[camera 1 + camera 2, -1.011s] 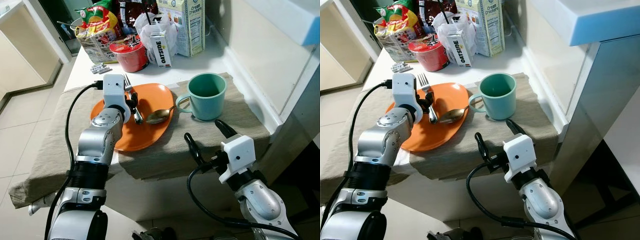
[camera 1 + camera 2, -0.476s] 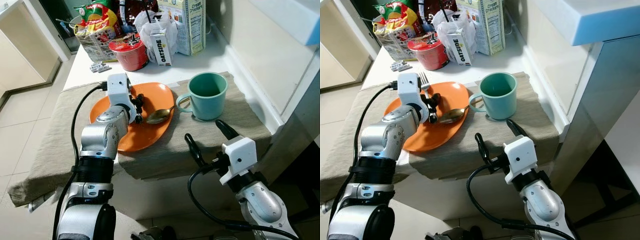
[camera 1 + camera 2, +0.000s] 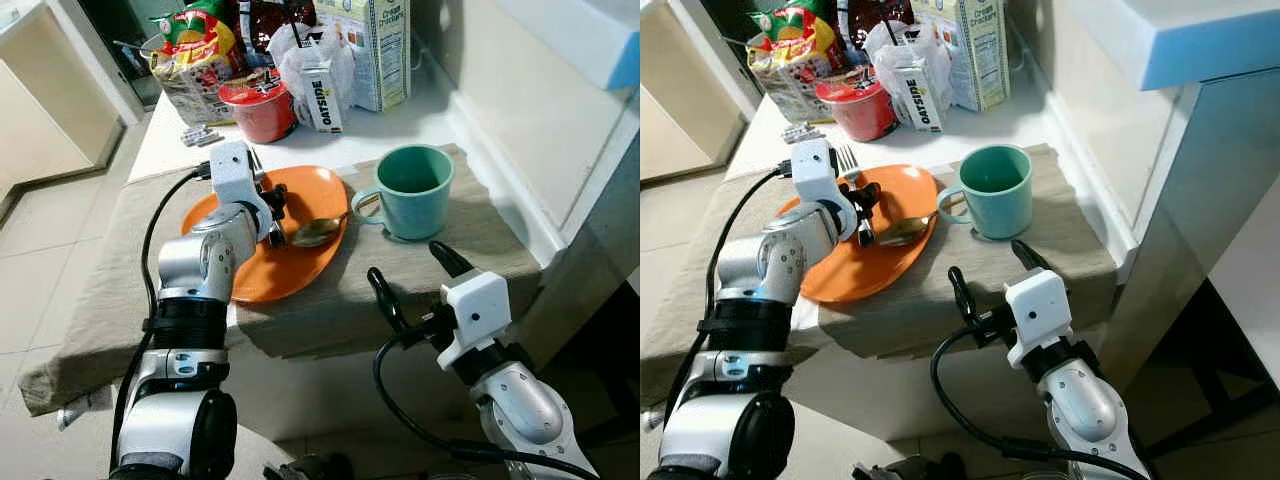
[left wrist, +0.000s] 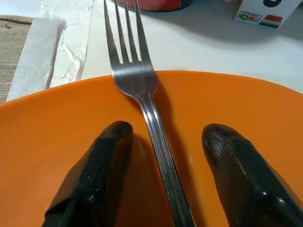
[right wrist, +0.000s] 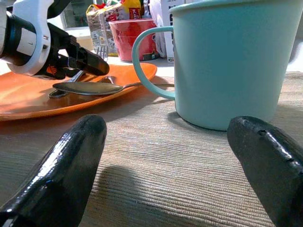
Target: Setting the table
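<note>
An orange plate (image 3: 300, 270) lies on the beige cloth with a fork (image 3: 847, 158) and a spoon (image 3: 315, 232) on it. My left gripper (image 3: 272, 215) is low over the plate and open. Its fingers (image 4: 94, 179) stand on either side of the fork's handle (image 4: 156, 142) without touching it. A teal cup (image 3: 415, 190) stands to the right of the plate, its handle toward the spoon. My right gripper (image 3: 408, 268) hangs open near the table's front edge, just short of the cup (image 5: 227, 61), with nothing between its fingers (image 5: 66, 165).
Behind the plate stand a red noodle bowl (image 3: 258, 105), an Oatside carton (image 3: 322, 95), a cracker box (image 3: 380, 50) and a snack bag (image 3: 195, 60). A white wall ledge (image 3: 500, 150) runs along the table's right side. The cloth (image 3: 100, 290) hangs over the front edge.
My left forearm has swung a little and the gripper has edged along the fork's handle toward the plate's far side. Fork, spoon, cup and right gripper have stayed put.
</note>
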`<state>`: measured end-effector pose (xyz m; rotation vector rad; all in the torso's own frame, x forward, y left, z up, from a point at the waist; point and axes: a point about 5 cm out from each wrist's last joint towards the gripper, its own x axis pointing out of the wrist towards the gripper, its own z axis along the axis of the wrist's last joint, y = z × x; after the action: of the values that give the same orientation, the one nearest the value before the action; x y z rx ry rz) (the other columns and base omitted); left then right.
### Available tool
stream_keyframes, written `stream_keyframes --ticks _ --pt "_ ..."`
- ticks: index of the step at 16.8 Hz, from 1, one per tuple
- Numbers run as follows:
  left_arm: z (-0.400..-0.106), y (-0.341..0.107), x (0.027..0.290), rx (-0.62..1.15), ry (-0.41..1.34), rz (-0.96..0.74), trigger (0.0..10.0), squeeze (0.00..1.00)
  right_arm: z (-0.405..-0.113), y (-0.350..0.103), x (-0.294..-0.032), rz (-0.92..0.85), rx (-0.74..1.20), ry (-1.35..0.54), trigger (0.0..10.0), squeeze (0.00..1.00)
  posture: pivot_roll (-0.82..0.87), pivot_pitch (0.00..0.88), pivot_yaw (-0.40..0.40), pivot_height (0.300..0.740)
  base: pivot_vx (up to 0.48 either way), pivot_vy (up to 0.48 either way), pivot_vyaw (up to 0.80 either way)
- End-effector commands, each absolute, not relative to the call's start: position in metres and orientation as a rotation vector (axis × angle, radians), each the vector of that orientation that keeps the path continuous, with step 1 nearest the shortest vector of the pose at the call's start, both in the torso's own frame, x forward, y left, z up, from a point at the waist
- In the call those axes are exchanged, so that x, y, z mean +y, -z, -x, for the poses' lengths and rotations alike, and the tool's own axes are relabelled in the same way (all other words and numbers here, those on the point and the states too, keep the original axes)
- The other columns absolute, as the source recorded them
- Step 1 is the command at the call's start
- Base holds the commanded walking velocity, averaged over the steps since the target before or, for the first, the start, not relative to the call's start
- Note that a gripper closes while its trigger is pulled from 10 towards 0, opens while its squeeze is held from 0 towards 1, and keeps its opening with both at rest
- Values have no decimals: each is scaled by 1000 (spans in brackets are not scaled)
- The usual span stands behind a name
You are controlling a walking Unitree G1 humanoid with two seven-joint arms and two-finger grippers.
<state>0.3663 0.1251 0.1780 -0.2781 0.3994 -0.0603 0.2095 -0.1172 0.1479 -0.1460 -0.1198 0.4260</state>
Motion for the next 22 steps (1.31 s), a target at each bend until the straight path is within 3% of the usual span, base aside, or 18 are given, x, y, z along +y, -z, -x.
stream_keyframes --ticks 1,4,5,6,7,16,22 --pt "-361 -146 128 565 38 285 10000 0 -206 -151 -111 139 -126 -446 10000 0 -227 125 226 740 0 0 0" --pt "-361 -142 130 603 35 280 10000 0 -205 -151 -112 140 -118 -443 10000 0 -231 132 226 740 0 0 0" --pt "-361 -140 131 618 33 272 8745 0 -205 -151 -112 141 -116 -442 10000 0 -231 132 226 740 0 0 0" --pt "-361 -138 133 628 32 267 8745 0 -205 -151 -112 142 -114 -441 10000 0 -231 135 226 740 0 0 0" --pt "-361 -132 138 648 30 240 0 0 -205 -151 -113 143 -112 -439 10000 0 -231 139 228 740 0 0 0" --pt "-362 -119 144 693 39 209 0 0 -201 -152 -116 143 -106 -435 10000 0 -234 144 230 740 0 0 0" --pt "-368 -133 141 552 82 156 0 0 -203 -152 -114 144 -106 -439 10000 0 -234 134 228 740 0 0 0"
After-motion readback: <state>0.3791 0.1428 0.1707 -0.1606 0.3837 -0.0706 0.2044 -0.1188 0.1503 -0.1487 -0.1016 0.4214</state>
